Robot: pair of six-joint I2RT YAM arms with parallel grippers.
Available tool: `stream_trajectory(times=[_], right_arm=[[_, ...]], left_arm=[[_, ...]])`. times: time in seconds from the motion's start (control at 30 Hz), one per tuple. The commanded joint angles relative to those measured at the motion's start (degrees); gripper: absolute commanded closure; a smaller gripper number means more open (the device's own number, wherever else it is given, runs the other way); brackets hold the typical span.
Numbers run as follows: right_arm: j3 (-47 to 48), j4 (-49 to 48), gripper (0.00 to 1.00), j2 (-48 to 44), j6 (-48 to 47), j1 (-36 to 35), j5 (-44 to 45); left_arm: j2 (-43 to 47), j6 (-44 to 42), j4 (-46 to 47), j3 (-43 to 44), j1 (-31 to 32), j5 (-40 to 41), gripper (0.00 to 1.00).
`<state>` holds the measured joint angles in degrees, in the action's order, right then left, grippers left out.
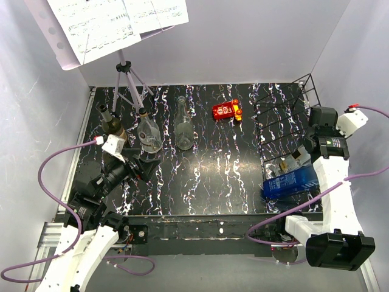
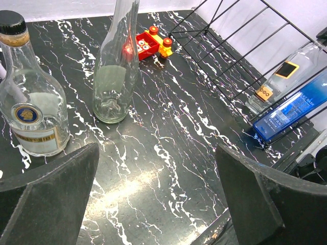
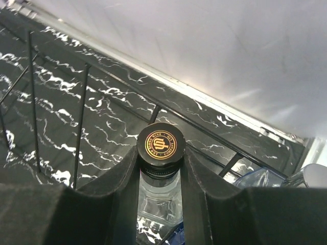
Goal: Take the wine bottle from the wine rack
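Note:
The black wire wine rack stands at the right of the table; its bars show in the left wrist view and the right wrist view. A clear wine bottle with a black gold-marked cap lies on it, also seen in the left wrist view. My right gripper is shut on its neck just under the cap; it shows at the rack's right side. A blue bottle lies beside it. My left gripper is open and empty over the table at the left.
Three glass bottles stand at the back left; two show in the left wrist view. A red toy lies mid-back. A music stand tripod stands at the back left. Walls enclose the table.

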<state>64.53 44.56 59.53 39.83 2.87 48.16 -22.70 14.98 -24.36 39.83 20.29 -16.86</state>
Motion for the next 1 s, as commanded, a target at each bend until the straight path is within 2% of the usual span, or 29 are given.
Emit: stream_trajectory(times=[0.0, 0.33, 0.53, 0.97], right_arm=[[2.6, -14.7, 0.99, -1.2, -9.7, -0.5, -8.3], [7.0, -10.7, 0.99, -0.2, -9.8, -0.6, -9.1], [6.2, -9.0, 0.99, -1.7, -7.2, -0.6, -14.2], [6.3, -8.1, 0.99, -5.6, -8.1, -0.6, -17.9]], left_arm=[[-0.2, -0.7, 0.3, 0.5, 0.2, 0.8, 0.02], [0.0, -1.0, 0.1, 0.6, 0.2, 1.3, 0.02], [-0.1, -0.9, 0.1, 0.6, 0.2, 1.2, 0.02], [0.3, -1.0, 0.2, 0.7, 0.2, 1.0, 0.02]])
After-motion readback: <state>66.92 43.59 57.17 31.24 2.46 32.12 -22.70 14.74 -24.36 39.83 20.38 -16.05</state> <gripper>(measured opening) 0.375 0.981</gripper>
